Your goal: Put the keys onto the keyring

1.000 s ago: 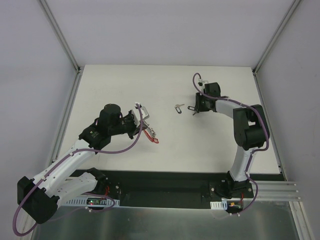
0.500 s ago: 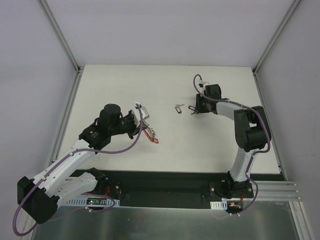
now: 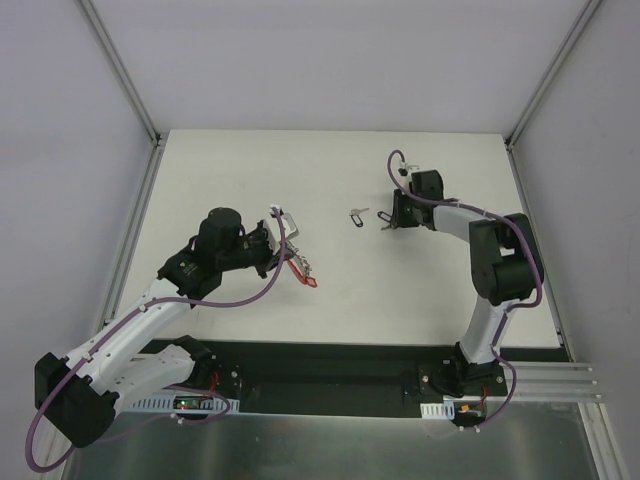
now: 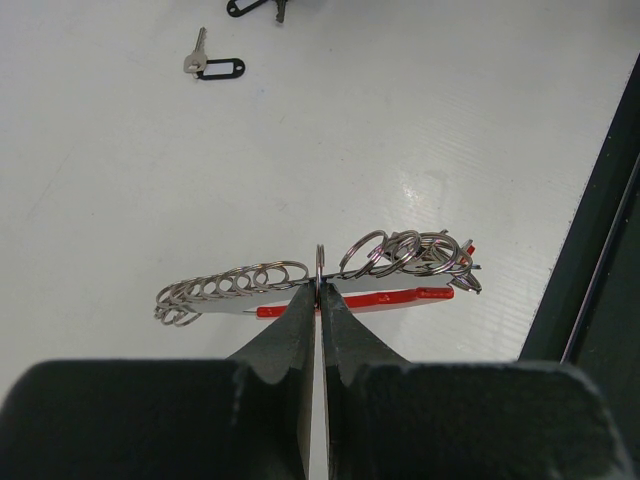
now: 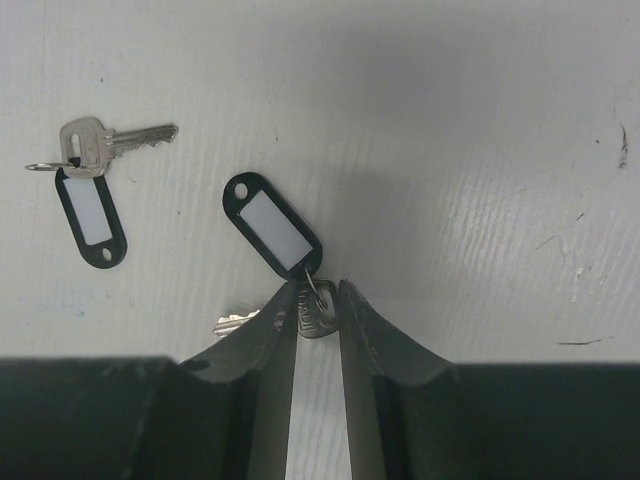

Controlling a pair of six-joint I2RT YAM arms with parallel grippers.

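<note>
My left gripper (image 4: 320, 292) is shut on one small ring of the keyring (image 4: 400, 297), pinching it edge-on. The keyring's red arc and grey rings spread to both sides, well above the table (image 4: 420, 120). In the top view this gripper (image 3: 283, 255) and the keyring (image 3: 300, 268) sit left of centre. My right gripper (image 5: 318, 300) is down at the table, its jaws closed in on the head of a silver key (image 5: 322, 320). That key's black-rimmed tag (image 5: 273, 225) lies just ahead of the fingertips. A second key (image 5: 95, 142), also tagged, lies to the left.
The loose key (image 3: 358, 215) lies between the two grippers, a short way left of my right gripper (image 3: 388, 222). A dark strip (image 4: 600, 250) runs along the table's near edge. Metal frame rails (image 3: 135, 230) border the table at both sides.
My right gripper's jaws have narrowed a little around the key's head, and its wrist has shifted slightly. The left arm and the keyring have not moved.
</note>
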